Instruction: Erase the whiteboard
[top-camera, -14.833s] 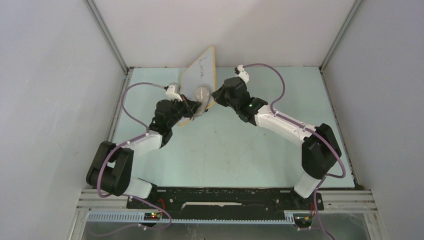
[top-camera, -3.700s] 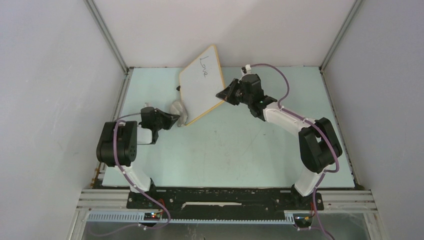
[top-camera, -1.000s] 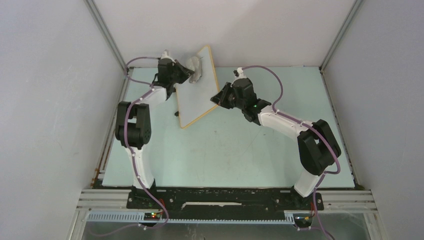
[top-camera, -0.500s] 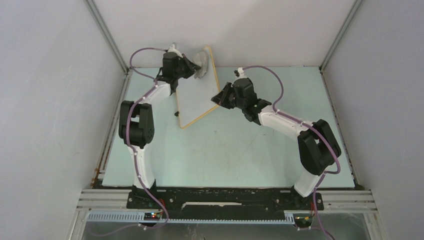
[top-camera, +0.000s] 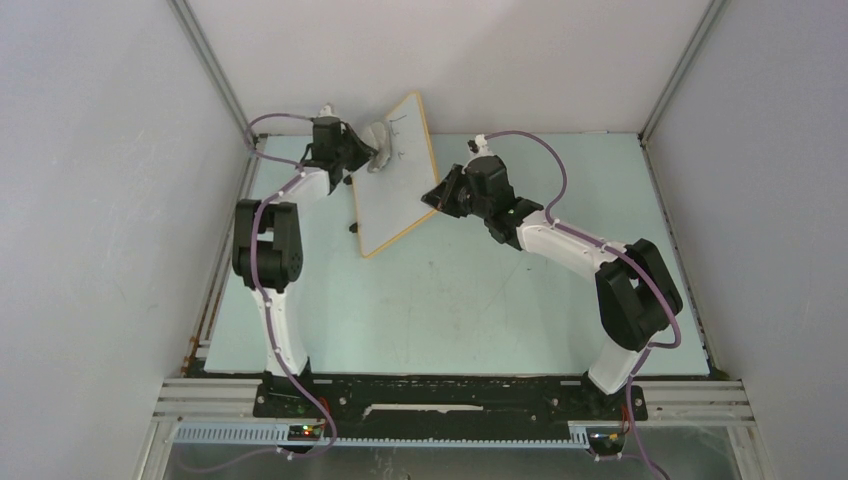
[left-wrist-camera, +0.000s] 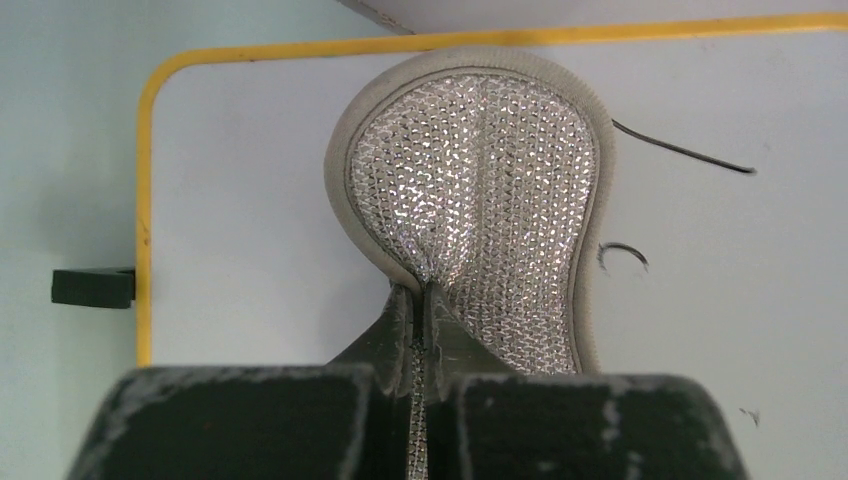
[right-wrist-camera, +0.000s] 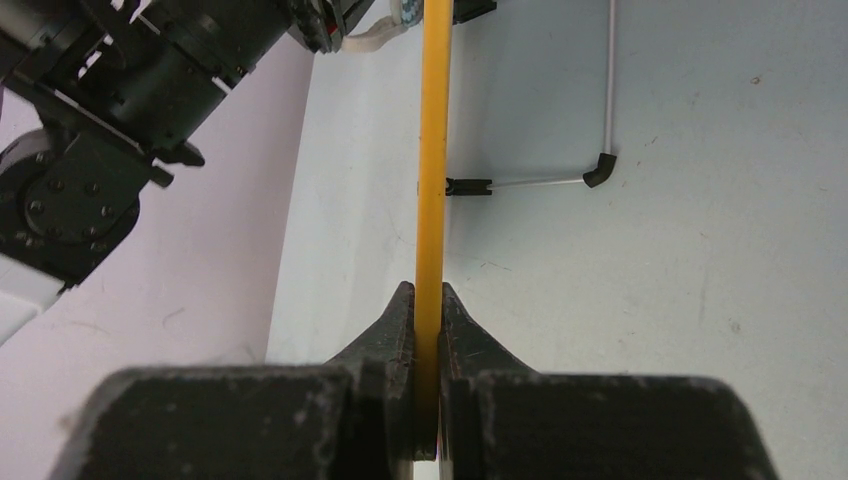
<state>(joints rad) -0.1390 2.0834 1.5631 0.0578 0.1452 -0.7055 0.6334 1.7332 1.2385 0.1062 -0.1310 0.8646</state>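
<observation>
Left gripper (left-wrist-camera: 424, 305): my jaws pinch the grey oval mesh cloth pad (left-wrist-camera: 470, 180) tight.
Whiteboard (top-camera: 395, 195): small, white, yellow-framed, tilted above the pale green table (top-camera: 480, 300); pad against its upper corner, dark strokes (left-wrist-camera: 680, 155) beside, possibly writing.
Right gripper (right-wrist-camera: 428, 300): my jaws clamp its yellow edge.

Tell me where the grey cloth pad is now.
In the top view, the cloth pad sits just left of centre, held by the left pincer against the upper part of the whiteboard.

The whiteboard (top-camera: 395, 195) stands on the pale-green table (top-camera: 480, 300).
</observation>
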